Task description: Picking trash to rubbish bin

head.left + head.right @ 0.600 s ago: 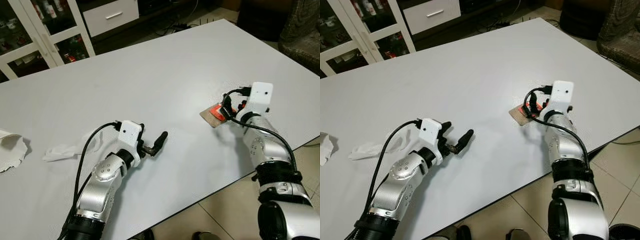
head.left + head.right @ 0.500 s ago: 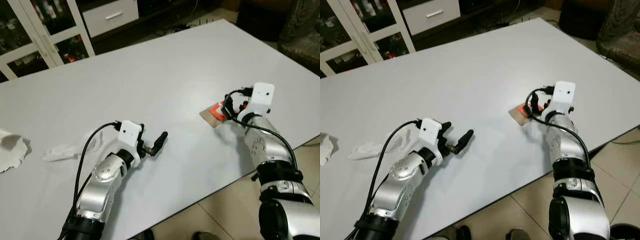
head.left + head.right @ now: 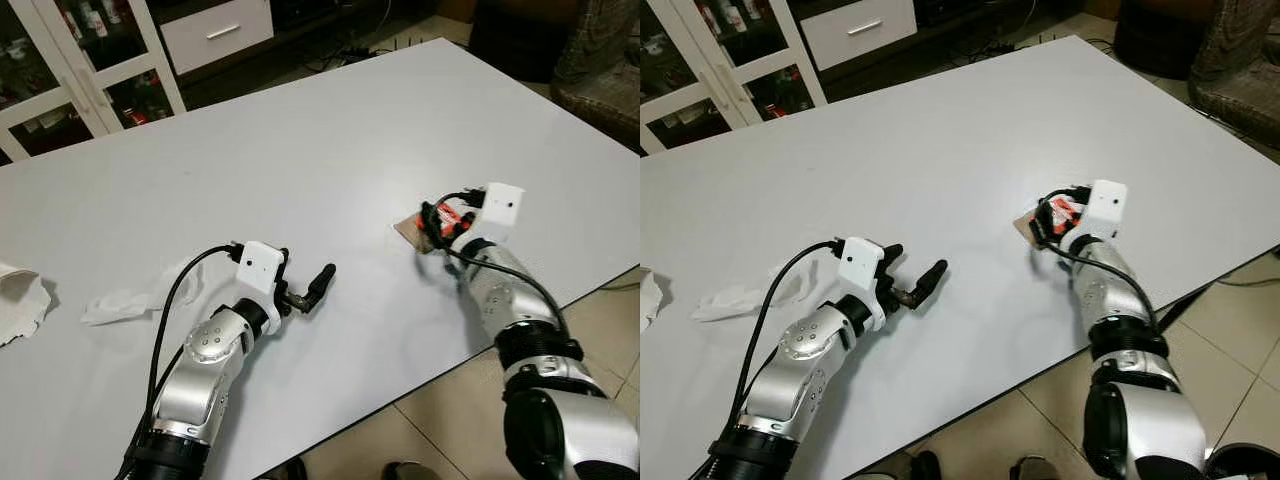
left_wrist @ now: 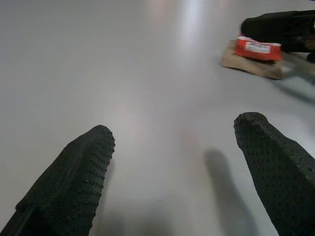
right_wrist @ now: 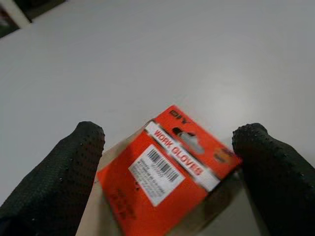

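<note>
Work-gloves card (image 5: 165, 184) lies flat on the table (image 3: 330, 130) well in from its right front edge, between the spread fingers of the right gripper (image 5: 167, 172). Left gripper (image 4: 182, 157) sits low over the table front-centre, fingers apart, well left of the card and pointing toward it. Crumpled tissue (image 3: 125, 300) lies left of the left arm, another paper (image 3: 18, 300) at the far left; cabinet (image 3: 90, 60) stands behind the table.

The trash near my right side is a flat card pack (image 5: 167, 184). It is bright orange-red on top, with brown cardboard (image 3: 411, 229) under it. It says "WORK GLOVES" and has a white sticker with black lines. It lies flat on the white table (image 3: 330, 140), well in from the front edge. Two crumpled white tissues (image 3: 125, 302) lie far off on my left side.
</note>
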Controlling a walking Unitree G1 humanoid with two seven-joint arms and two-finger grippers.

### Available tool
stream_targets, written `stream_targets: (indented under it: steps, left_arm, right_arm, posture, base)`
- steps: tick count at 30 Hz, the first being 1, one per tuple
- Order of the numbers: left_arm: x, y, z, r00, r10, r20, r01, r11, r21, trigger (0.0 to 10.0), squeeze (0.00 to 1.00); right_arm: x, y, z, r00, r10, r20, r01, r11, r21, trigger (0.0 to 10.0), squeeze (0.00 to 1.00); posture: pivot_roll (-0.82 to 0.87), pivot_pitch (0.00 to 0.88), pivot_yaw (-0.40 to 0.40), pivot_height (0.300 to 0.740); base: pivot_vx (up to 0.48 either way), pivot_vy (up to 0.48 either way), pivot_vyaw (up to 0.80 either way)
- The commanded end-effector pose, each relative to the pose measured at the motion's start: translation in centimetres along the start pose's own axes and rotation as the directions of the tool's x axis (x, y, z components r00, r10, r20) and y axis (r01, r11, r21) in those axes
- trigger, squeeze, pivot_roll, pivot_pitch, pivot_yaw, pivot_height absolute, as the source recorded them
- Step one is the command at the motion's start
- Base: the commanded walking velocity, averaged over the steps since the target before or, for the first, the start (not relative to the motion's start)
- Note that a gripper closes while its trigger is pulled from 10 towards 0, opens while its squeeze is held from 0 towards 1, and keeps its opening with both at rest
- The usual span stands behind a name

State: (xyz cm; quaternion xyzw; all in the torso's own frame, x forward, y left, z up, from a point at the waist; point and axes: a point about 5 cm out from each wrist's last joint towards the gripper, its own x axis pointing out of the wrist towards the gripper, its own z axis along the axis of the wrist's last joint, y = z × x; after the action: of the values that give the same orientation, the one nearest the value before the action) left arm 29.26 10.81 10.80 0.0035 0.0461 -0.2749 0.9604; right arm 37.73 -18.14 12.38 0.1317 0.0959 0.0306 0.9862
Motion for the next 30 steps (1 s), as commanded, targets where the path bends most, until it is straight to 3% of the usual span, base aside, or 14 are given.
stream_targets:
  steps: [1,12,17,18,19,21,22,23,30]
  left_arm:
    - [-0.2,0.0,0.0,1.0,0.005,-0.007,-0.005,1.0,0.011,10.0,0.0]
    - [0.0,-0.2,0.0,1.0,0.004,-0.007,-0.004,1.0,0.007,10.0,0.0]
    - [0.1,-0.2,0.0,1.0,0.002,-0.008,-0.002,1.0,0.005,10.0,0.0]
    - [0.1,-0.3,0.0,1.0,0.002,-0.008,-0.002,1.0,0.006,10.0,0.0]
    - [0.1,-0.3,0.0,1.0,0.001,-0.008,-0.001,1.0,0.006,10.0,0.0]
    - [0.1,-0.3,0.0,1.0,0.001,-0.009,-0.001,1.0,0.006,10.0,0.0]
    - [0.1,-0.3,0.0,1.0,0.001,-0.009,-0.001,1.0,0.006,10.0,0.0]
    - [0.1,-0.3,0.0,1.0,0.001,-0.009,-0.001,1.0,0.006,10.0,0.0]
    - [0.1,-0.2,0.0,1.0,0.003,-0.009,-0.003,1.0,0.006,10.0,0.0]
  right_arm:
    - [0.0,1.0,-1.6,0.997,0.038,-0.063,-0.036,0.999,0.031,10.0,0.22]
    - [-0.3,4.0,-4.3,0.982,0.15,-0.112,-0.146,0.989,0.038,10.0,0.22]
    - [-0.5,3.8,-4.8,0.983,0.13,-0.129,-0.125,0.991,0.041,10.0,0.21]
    - [-0.5,3.5,-4.9,0.985,0.113,-0.133,-0.108,0.993,0.047,10.0,0.15]
    - [-0.5,3.3,-4.9,0.986,0.1,-0.133,-0.093,0.994,0.058,10.0,0.0]
    - [-0.4,3.0,-4.9,0.987,0.088,-0.133,-0.077,0.993,0.089,9.7,0.0]
    - [-0.4,2.9,-4.9,0.987,0.088,-0.133,-0.074,0.992,0.106,3.7,0.0]
    - [-0.4,2.9,-4.9,0.988,0.086,-0.131,-0.071,0.991,0.112,0.0,0.0]
    - [-0.4,2.6,-4.8,0.989,0.074,-0.128,-0.055,0.987,0.148,0.0,0.0]
  posture:
    - [-0.02,0.142,0.085,0.74]
    - [-0.03,0.138,0.079,0.74]
    - [-0.03,0.137,0.079,0.74]
    - [-0.03,0.137,0.079,0.74]
    - [-0.03,0.137,0.079,0.74]
    - [-0.03,0.137,0.079,0.74]
    - [-0.03,0.137,0.079,0.74]
    - [-0.03,0.137,0.079,0.74]
    - [-0.03,0.136,0.078,0.74]
  base:
    - [0.0,0.0,0.0]
    - [0.0,0.0,0.0]
    - [0.0,0.0,0.0]
    - [0.0,0.0,0.0]
    - [0.0,0.0,0.0]
    - [0.0,0.0,0.0]
    - [0.0,0.0,0.0]
    - [0.0,0.0,0.0]
    - [0.0,0.0,0.0]
